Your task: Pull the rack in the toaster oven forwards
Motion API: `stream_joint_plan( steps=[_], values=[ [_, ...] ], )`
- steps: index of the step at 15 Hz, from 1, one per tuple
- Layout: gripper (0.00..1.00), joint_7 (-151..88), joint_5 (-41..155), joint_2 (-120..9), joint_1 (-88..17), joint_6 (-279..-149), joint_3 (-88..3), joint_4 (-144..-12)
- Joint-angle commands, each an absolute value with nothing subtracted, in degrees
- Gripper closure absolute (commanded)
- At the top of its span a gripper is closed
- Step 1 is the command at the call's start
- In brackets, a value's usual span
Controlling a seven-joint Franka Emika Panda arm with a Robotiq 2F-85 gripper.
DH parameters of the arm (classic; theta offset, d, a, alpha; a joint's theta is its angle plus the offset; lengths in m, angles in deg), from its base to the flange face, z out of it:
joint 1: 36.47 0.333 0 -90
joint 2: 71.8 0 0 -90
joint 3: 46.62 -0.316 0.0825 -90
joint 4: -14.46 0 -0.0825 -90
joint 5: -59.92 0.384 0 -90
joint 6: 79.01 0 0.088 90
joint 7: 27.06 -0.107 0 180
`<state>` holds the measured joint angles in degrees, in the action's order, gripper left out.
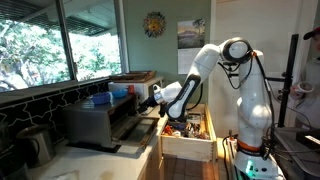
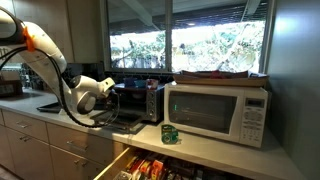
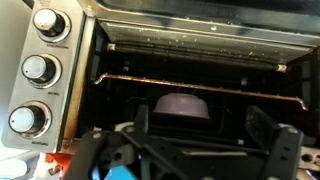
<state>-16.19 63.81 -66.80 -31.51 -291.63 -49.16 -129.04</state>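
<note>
The tool (image 3: pixel 200 135) is hovering, jaws spread wide, just in front of the open toaster oven (image 1: pixel 98 118), inside which the rack (image 3: pixel 200 86) is sitting at mid-height, seemingly lining up to catch its front wire.

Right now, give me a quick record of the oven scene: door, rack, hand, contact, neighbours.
oven: toaster oven, door down, cavity open
rack: rack inside cavity, about mid height
hand: hand open, facing cavity, in front of rack
contact: none visible with rack
controls: three knobs beside cavity
neighbours: white microwave next to oven; open drawer below counter
</note>
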Motion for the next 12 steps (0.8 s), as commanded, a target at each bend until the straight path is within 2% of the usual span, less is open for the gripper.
stream_joint_plan(
  steps=[1, 12],
  values=[
    [0.00, -16.18, 63.82, -66.68, -31.49, -291.63, -49.16, -128.91],
    [0.00, -17.70, 62.76, -54.05, -31.14, -295.23, -48.69, -116.09]
  ],
)
